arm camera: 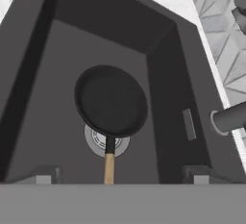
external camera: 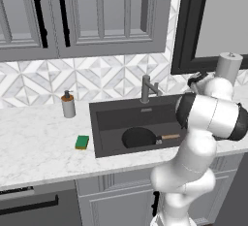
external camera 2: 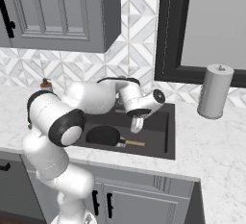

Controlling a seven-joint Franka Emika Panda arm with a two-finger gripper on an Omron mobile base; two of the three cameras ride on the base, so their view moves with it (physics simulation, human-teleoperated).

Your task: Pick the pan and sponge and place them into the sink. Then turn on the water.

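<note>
A white robot arm hangs over the sink (external camera: 104, 111) in a simulated kitchen, its fingers (arm camera: 43, 176) spread wide and pinching nothing, directly above the pan (arm camera: 111, 101) that lies flat on the basin floor. The pan's black bowl partly covers the round metal drain (arm camera: 98, 141), and its wooden handle points toward the hand. The basin holds the pan alone; the sponge (external camera: 82, 142) lies on the marble table (external camera: 38, 147) just beside the sink's left rim, well apart from the hand, and no water runs from the faucet (external camera: 147, 88). The risks ahead look modest but real: the reach across to the sponge passes close to the faucet and the soap dispenser (external camera: 68, 104), either of which the arm could knock, and a grip set too shallow on so small and soft a thing could let it slip onto the table instead of into the basin.
</note>
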